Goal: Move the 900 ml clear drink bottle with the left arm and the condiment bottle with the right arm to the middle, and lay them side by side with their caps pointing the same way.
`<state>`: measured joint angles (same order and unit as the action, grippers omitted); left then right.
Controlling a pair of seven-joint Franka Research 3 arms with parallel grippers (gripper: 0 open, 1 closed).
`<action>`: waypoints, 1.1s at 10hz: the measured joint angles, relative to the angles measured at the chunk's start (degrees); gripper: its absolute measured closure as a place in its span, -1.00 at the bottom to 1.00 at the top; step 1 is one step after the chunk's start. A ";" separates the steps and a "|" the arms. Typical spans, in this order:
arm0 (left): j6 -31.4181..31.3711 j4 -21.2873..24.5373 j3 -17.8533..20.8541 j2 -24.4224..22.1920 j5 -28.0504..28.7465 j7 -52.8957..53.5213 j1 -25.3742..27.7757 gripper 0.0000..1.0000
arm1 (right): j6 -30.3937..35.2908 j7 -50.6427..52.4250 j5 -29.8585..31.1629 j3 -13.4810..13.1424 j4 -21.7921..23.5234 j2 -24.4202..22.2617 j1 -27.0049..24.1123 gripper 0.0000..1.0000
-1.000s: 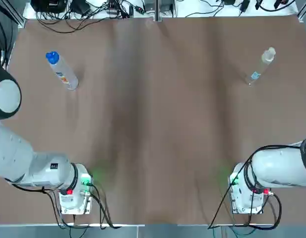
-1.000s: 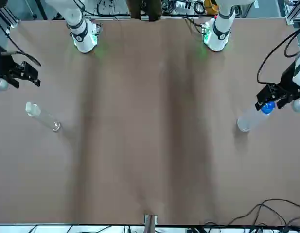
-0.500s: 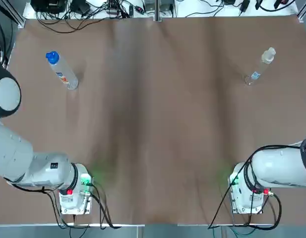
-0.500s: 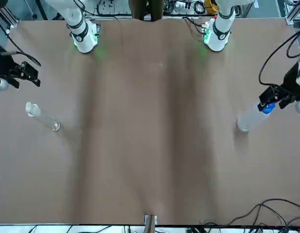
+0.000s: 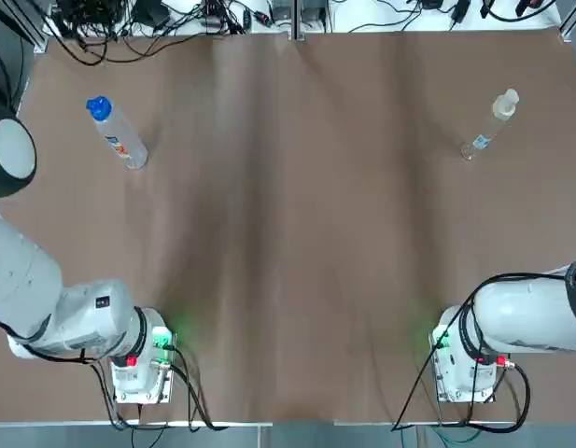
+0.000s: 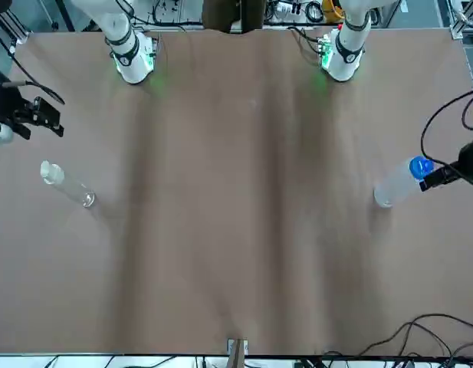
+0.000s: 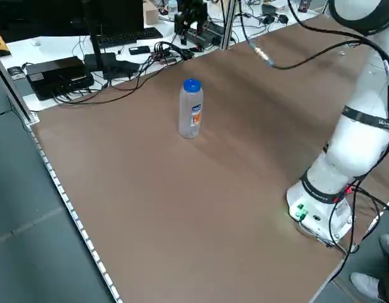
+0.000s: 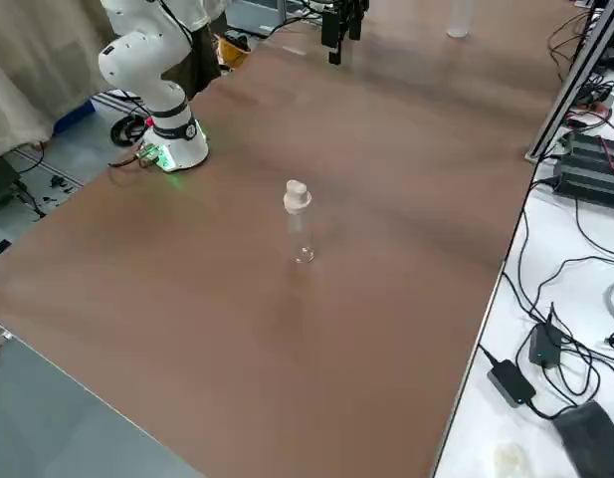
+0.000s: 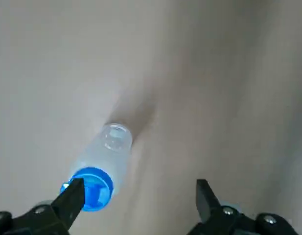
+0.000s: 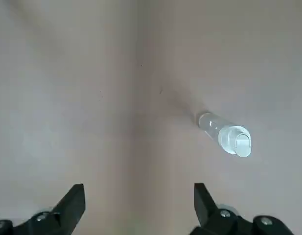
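Note:
The clear drink bottle [image 5: 117,133] with a blue cap stands upright at the table's far left; the left side view shows the drink bottle [image 7: 190,108] alone there. My left gripper [image 6: 437,178] hangs open, high up beside its cap on the outer side. In the left wrist view the blue cap [image 9: 92,188] sits by one of the fingers [image 9: 72,199] of the left gripper [image 9: 138,197]. The slim condiment bottle [image 5: 488,123] stands upright at the far right. My right gripper [image 6: 58,123] hovers open some way from the condiment bottle [image 6: 67,184], which lies off to one side of the right gripper [image 10: 138,198].
The brown table [image 5: 288,233] carries only the two bottles. Both arm bases [image 5: 138,369] sit at the near edge. Cables and electronics [image 7: 74,69] lie on the white desk beyond the far edge.
My left gripper has drifted outward, toward the robot's left and away from the blue cap, uncovering it in the front view. The right gripper and both bottles have stayed put.

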<state>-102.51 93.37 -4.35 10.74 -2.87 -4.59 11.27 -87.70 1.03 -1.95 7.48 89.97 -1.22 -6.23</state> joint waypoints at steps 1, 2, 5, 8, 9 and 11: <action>-3.07 3.08 -0.07 -0.58 0.00 1.58 1.21 -1.00 | 0.00 0.00 0.00 0.00 0.00 0.00 0.00 -0.97; -7.46 7.37 -0.08 -2.04 0.01 3.14 2.56 -1.00 | 0.00 0.00 0.00 0.00 0.00 0.00 0.00 -0.96; -18.75 20.89 -0.25 -7.01 0.01 4.36 3.41 -1.00 | 0.00 0.00 0.00 0.00 0.00 0.00 0.00 -0.96; -21.07 25.32 -0.26 -8.89 0.01 4.36 3.67 -1.00 | 0.00 0.00 0.00 0.01 0.00 0.00 0.00 -0.96; -21.09 25.59 -0.26 -9.29 0.01 4.36 3.69 -1.00 | 0.00 0.00 0.00 0.01 0.00 0.00 0.00 -0.96; -21.09 25.71 -0.26 -9.61 0.01 4.41 3.71 -1.00 | 0.00 0.00 0.00 0.00 0.00 0.00 0.00 -0.96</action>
<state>-123.60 119.08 -4.61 1.13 -2.86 -0.18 14.98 -87.70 1.03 -1.95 7.48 89.97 -1.23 -6.23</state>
